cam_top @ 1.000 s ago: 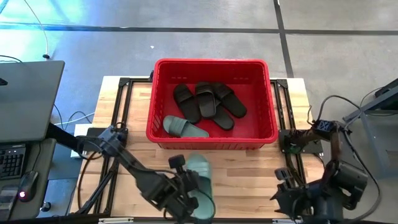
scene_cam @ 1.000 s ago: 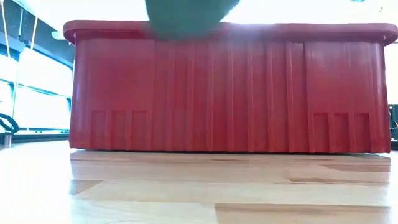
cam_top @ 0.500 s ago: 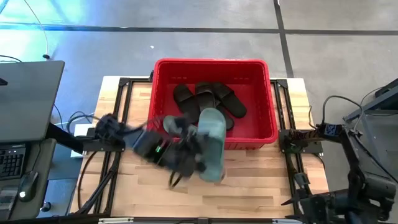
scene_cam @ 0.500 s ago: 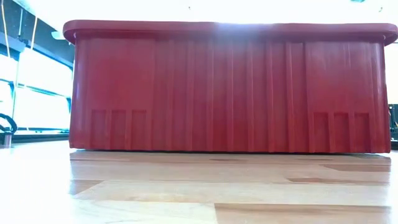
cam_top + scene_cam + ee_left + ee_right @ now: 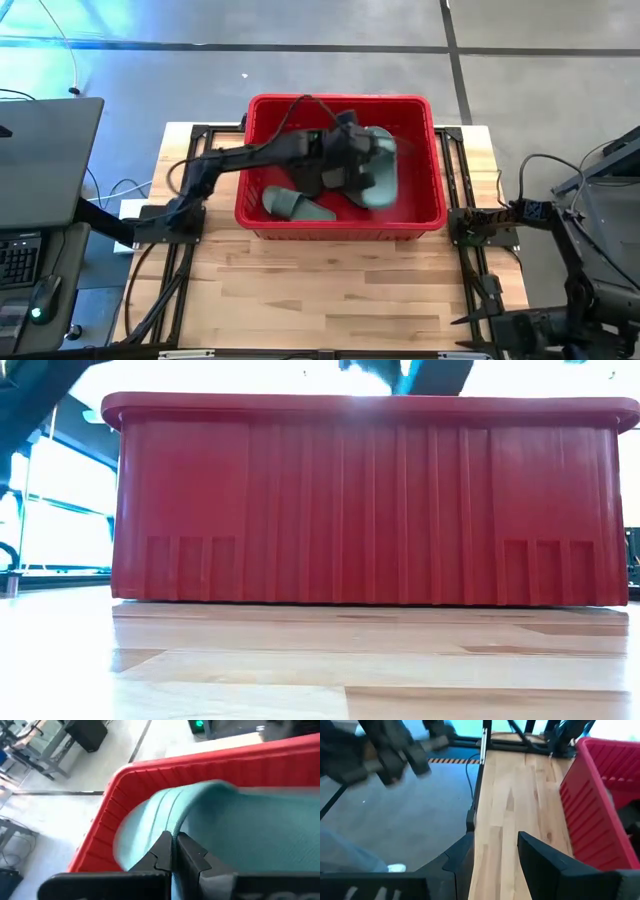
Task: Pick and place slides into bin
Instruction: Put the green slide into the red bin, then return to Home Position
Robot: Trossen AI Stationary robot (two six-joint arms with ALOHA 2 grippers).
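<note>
My left gripper [image 5: 350, 160] is over the inside of the red bin [image 5: 438, 190], shut on a teal-green slide [image 5: 378, 168]. In the left wrist view the slide [image 5: 235, 825] fills the middle and right of the picture, below the bin's rim [image 5: 145, 767]. A second teal-green slide [image 5: 295, 205] lies on the bin's floor near its front wall. Black slides [image 5: 308, 178] lie beside it, partly hidden by my arm. My right gripper [image 5: 495, 852] is open and empty, low at the table's near right corner. My left gripper pinches a thin raised edge of the teal-green slide [image 5: 175, 827] between its two shut fingers; which part of the slide this is I cannot tell. The slide is lifted clear, above the bin's inside and the slides lying there.
The bin stands at the table's far middle; its ribbed front wall [image 5: 360, 510] fills the low view. Bare wooden tabletop [image 5: 330, 290] lies between the bin and the near edge. A laptop [image 5: 40, 160] sits off the table's left side.
My left gripper has risen from the table's near edge and swung toward the far edge, over the bin's front wall, carrying the teal-green slide, which is now above the bin's inside. My right arm has drawn back toward the near right corner.
</note>
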